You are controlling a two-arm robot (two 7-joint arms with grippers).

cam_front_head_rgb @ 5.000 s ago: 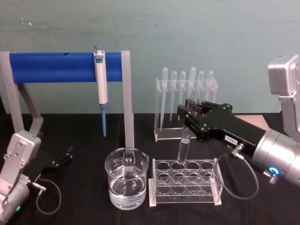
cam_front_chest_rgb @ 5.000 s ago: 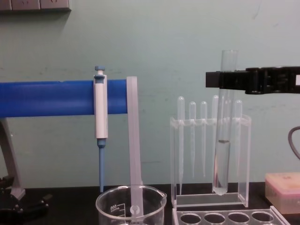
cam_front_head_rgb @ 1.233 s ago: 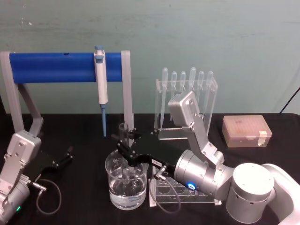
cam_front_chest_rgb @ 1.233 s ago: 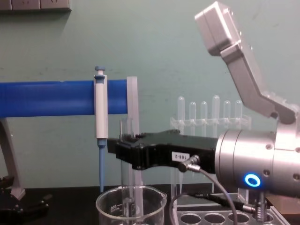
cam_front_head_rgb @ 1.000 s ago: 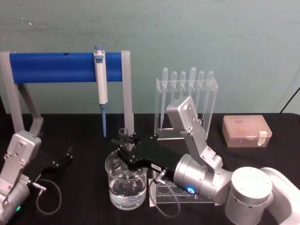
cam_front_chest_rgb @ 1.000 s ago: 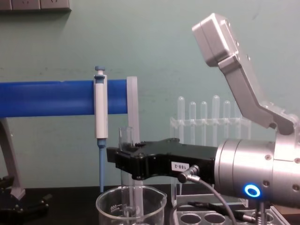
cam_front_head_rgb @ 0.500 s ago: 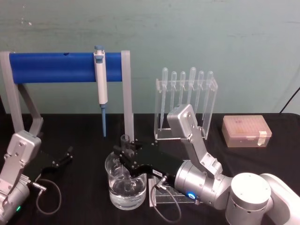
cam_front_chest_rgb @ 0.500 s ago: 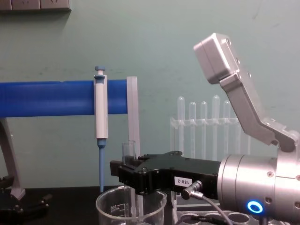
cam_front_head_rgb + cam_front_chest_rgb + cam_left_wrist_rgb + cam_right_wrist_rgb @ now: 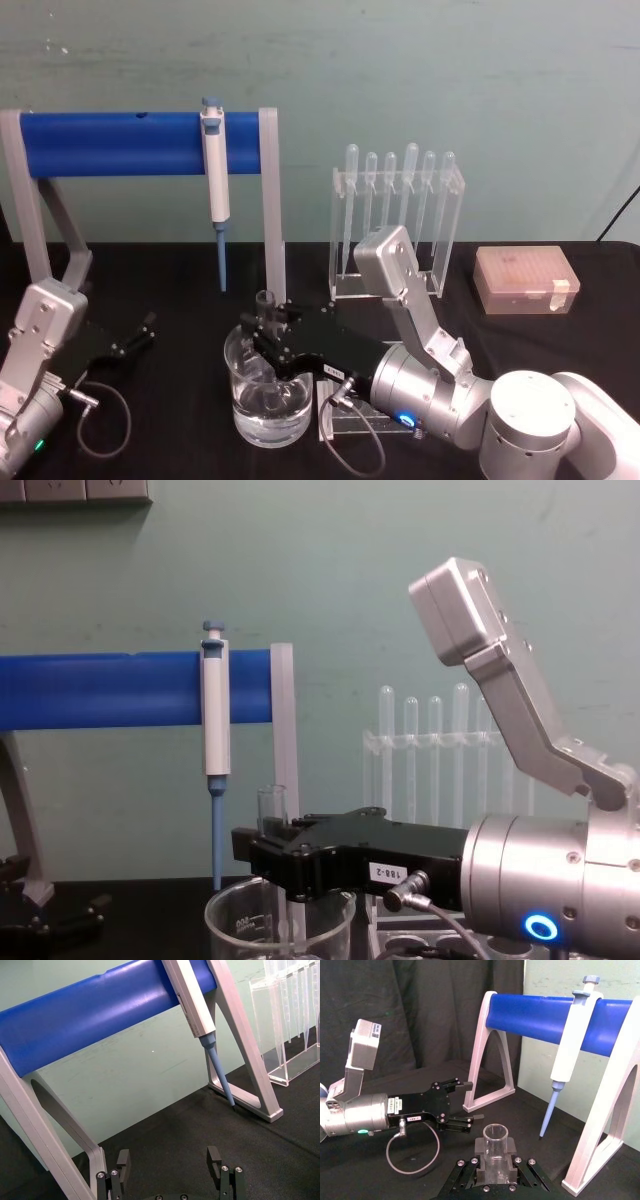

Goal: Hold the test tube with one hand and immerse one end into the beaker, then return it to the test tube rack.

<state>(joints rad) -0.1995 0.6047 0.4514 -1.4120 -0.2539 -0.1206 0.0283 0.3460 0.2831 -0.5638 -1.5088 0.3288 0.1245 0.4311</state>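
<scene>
Chest view: your right gripper (image 9: pixel 272 852), clamped on the test tube (image 9: pixel 271 802), has sunk lower over the beaker (image 9: pixel 228 928) than a second ago, so the tube's round end should now be immersed. Left gripper (image 9: pixel 135 337) sits parked, fingers apart, well left of the beaker; the return step is pending.

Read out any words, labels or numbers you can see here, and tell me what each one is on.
"188-2", as best it reads: white label on the right gripper, which holds the test tube.
Beaker: white printed marks, too blurred to read.
Left gripper: white label, too small to read.
</scene>
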